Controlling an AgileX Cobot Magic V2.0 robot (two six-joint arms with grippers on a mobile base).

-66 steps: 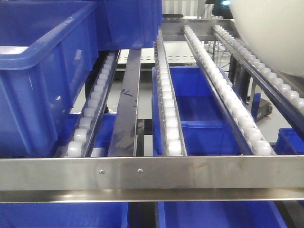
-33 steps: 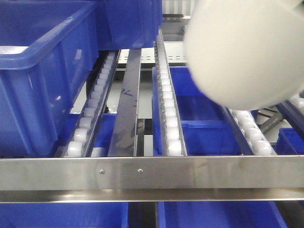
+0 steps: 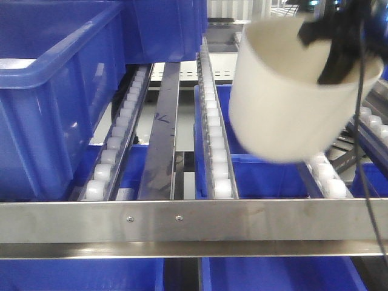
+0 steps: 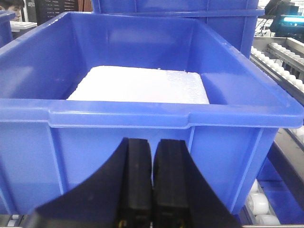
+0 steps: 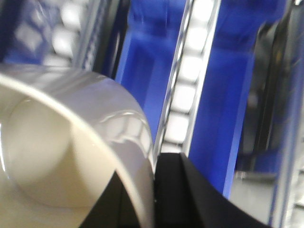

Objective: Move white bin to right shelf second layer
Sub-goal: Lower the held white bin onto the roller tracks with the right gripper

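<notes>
One white bin [image 3: 285, 103] tilted above roller lanes [image 3: 213, 139], rim pinched by right pincer [image 3: 336, 51], left pincer [image 4: 152, 183] clenched empty.

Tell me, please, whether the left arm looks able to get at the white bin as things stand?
Probably not easily. The left gripper sits shut, facing a blue crate that blocks it, while the white bin hangs off to the right above the roller lanes, clamped at its rim by the right gripper.
</notes>
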